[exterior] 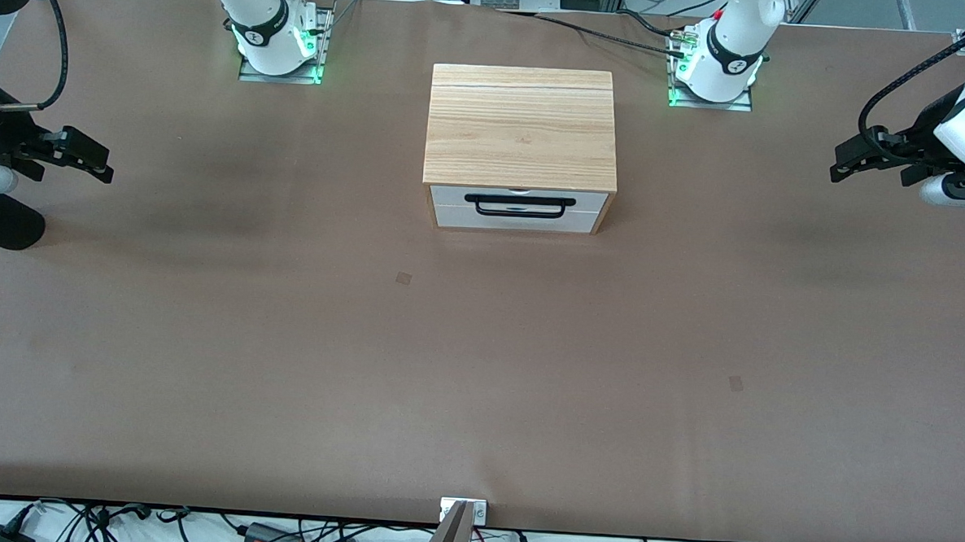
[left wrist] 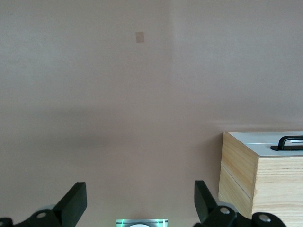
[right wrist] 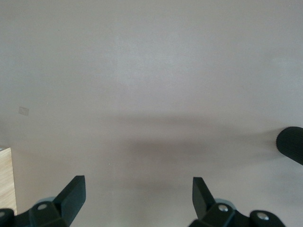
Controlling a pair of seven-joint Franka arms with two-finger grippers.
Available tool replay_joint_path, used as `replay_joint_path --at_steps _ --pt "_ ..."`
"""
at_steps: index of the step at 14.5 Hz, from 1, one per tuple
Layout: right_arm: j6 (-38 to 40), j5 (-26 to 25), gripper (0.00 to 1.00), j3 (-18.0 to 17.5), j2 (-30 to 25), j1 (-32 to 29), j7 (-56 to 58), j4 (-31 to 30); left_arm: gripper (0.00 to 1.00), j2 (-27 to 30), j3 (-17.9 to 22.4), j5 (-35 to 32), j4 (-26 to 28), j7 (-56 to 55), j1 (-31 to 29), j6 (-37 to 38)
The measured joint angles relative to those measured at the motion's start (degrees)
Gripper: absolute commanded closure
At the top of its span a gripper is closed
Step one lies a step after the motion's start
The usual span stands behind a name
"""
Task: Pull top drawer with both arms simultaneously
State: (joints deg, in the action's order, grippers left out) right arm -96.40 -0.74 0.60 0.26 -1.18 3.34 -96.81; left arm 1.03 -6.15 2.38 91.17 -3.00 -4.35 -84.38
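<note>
A small cabinet point(exterior: 521, 126) with a pale wood-grain top stands mid-table between the two arm bases. Its top drawer point(exterior: 453, 195) is pushed in, white front facing the front camera, with a thin black bar handle point(exterior: 521, 199) across it. My left gripper point(exterior: 874, 167) hangs open over the table at the left arm's end, well away from the cabinet. In the left wrist view that gripper point(left wrist: 139, 196) is empty, and the cabinet's side point(left wrist: 241, 175) and handle point(left wrist: 289, 142) show. My right gripper point(exterior: 68, 162) hangs open over the right arm's end, and in its wrist view point(right wrist: 137, 191) it is empty.
The brown table point(exterior: 478, 360) carries only the cabinet and a black rounded object. The arm bases point(exterior: 281, 42) point(exterior: 715, 65) stand beside the cabinet's back corners. The black rounded object point(exterior: 0, 225) sits near the right arm's end, also seen in the right wrist view point(right wrist: 291, 144).
</note>
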Motion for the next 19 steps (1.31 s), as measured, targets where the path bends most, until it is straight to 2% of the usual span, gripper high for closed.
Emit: replay_joint_path --at_steps 6,10,11,14,19 --pt "0.0 0.0 0.0 0.0 0.21 0.0 0.0 -0.1 0.0 -0.77 -0.01 0.04 -0.08 0.0 0.11 0.58" --pt "-0.14 0.03 0.0 -0.14 3.14 0.02 0.0 -0.39 0.0 -2.04 -0.22 0.58 -0.32 0.0 0.71 1.43" --pt "-0.99 0.07 0.0 -0.28 4.53 0.11 0.0 -0.45 0.0 -2.68 -0.16 2.6 -0.33 0.0 0.65 1.54" --pt "-6.18 0.27 0.0 -0.75 9.92 2.95 0.01 -0.57 0.0 -6.47 0.15 15.68 -0.34 0.6 -1.22 1.66" --pt "-12.03 0.85 0.0 -1.19 17.49 11.95 -0.08 -0.55 0.0 -16.81 0.17 34.64 -0.31 12.53 -2.81 1.81"
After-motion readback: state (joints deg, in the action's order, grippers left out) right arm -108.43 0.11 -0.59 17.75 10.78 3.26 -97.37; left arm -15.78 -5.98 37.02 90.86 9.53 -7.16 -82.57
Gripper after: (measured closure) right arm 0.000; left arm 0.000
